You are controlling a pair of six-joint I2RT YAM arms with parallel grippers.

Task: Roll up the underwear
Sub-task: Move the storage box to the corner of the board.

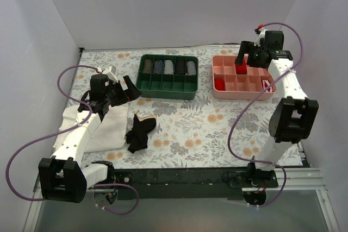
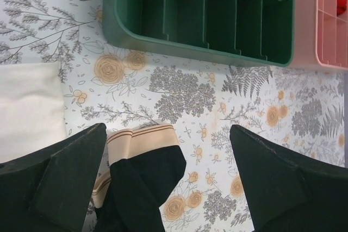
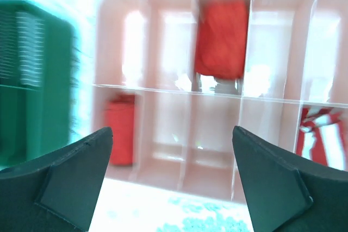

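The underwear (image 1: 139, 133) lies crumpled on the floral tablecloth, black with a pale beige waistband (image 1: 143, 117) at its far end. In the left wrist view the underwear (image 2: 142, 186) sits low between my fingers, its waistband (image 2: 142, 137) folded over. My left gripper (image 1: 126, 92) is open and empty, hovering just beyond the waistband; it also shows in the left wrist view (image 2: 168, 180). My right gripper (image 1: 243, 59) is open and empty above the pink tray (image 1: 255, 88); it also shows in the right wrist view (image 3: 171, 180).
A green tray (image 1: 167, 88) with several dark rolls stands at the back centre. The pink tray (image 3: 163, 161) holds red rolls (image 3: 220, 39) and a red-and-white striped piece (image 3: 321, 134). A larger white cloth (image 1: 106, 129) lies under my left arm, left of the underwear.
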